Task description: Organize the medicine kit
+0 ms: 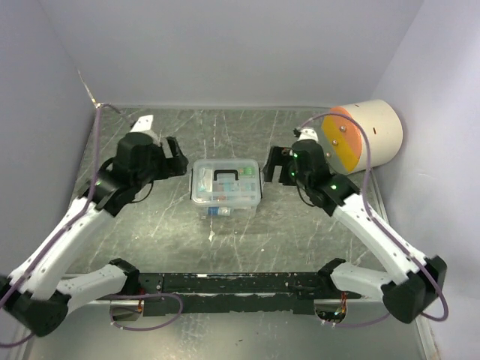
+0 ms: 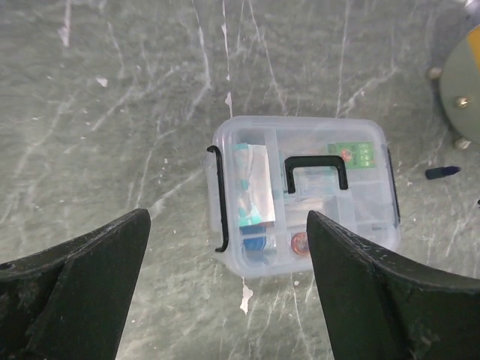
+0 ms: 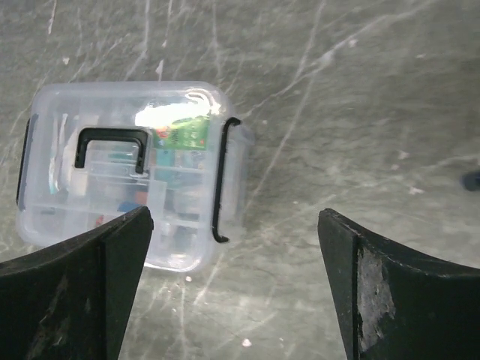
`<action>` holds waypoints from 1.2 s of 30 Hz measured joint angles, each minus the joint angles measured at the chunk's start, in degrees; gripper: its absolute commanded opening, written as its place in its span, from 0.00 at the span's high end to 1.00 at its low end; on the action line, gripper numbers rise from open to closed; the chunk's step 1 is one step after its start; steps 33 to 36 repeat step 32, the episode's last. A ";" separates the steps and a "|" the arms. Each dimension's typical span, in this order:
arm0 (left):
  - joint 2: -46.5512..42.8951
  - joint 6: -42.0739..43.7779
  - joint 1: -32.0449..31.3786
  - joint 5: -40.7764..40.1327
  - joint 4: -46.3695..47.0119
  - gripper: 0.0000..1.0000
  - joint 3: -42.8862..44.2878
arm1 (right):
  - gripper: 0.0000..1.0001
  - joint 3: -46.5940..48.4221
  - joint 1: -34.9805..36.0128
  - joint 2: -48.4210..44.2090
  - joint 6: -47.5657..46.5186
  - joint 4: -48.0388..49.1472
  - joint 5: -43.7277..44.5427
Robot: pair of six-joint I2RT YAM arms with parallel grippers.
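Note:
The medicine kit (image 1: pixel 226 187) is a small clear box with its lid on, a black handle on top and black wire latches at both ends. It sits mid-table with packets and small items inside. It also shows in the left wrist view (image 2: pixel 304 195) and the right wrist view (image 3: pixel 127 172). My left gripper (image 1: pixel 177 159) is open and empty, just left of the kit. My right gripper (image 1: pixel 273 166) is open and empty, just right of the kit. Neither touches it.
A large cream-and-orange cylinder (image 1: pixel 364 137) lies on its side at the back right by the wall. White walls close in the grey scratched table (image 1: pixel 225 240) on three sides. A small dark blue item (image 2: pixel 441 172) lies on the table beyond the kit.

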 measured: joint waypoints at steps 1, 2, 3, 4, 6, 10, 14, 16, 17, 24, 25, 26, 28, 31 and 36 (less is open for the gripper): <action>-2.14 0.26 0.00 -0.59 -0.83 0.03 0.00 | 0.05 -0.02 0.02 -2.08 -0.70 -1.40 1.01; -5.25 0.57 0.00 -1.25 -1.70 0.04 -0.11 | 0.04 -0.04 -0.04 -4.20 -1.22 -2.86 2.08; -7.61 0.83 0.00 -1.73 -2.29 0.04 -0.13 | 0.04 -0.04 -0.09 -5.86 -1.53 -3.96 2.86; -11.10 1.25 -0.02 -2.03 -2.91 0.04 -0.31 | 0.04 -0.07 -0.09 -8.57 -1.95 -5.53 3.96; -16.17 1.92 -0.02 -2.29 -3.98 0.05 -0.37 | 0.04 -0.17 -0.13 -12.94 -2.58 -7.72 5.29; -25.88 3.19 -0.02 -3.41 -6.45 0.05 -0.37 | 0.01 -0.46 -0.13 -23.93 -3.93 -11.30 7.82; -32.39 4.72 0.00 -5.25 -10.32 0.05 0.76 | 0.00 0.59 -0.13 -31.85 -5.09 -14.78 11.34; -33.86 5.75 0.00 -5.79 -11.89 0.04 1.60 | 0.00 1.46 -0.13 -33.75 -5.64 -16.11 12.87; -34.45 6.36 0.00 -5.97 -12.52 0.03 2.01 | 0.00 1.86 -0.13 -34.60 -5.97 -16.68 13.64; -37.51 10.29 -0.02 -7.21 -14.86 0.00 4.87 | 0.00 4.22 -0.13 -37.03 -6.97 -18.91 17.84; -37.66 10.80 -0.02 -7.41 -14.91 0.00 5.25 | 0.00 4.26 -0.13 -37.18 -7.08 -19.02 18.12; -37.75 11.19 -0.02 -7.61 -14.91 0.00 5.51 | 0.00 4.26 -0.13 -37.33 -7.23 -19.17 18.36; -37.77 11.85 0.00 -7.98 -14.91 0.00 5.68 | 0.00 4.26 -0.13 -37.62 -7.39 -19.50 18.80; -37.77 12.41 -0.02 -8.35 -15.10 0.00 5.68 | 0.00 4.26 -0.13 -38.07 -7.56 -19.58 19.37; -37.77 12.46 0.00 -8.48 -15.10 0.00 5.68 | 0.00 4.26 -0.13 -38.18 -7.61 -19.58 19.43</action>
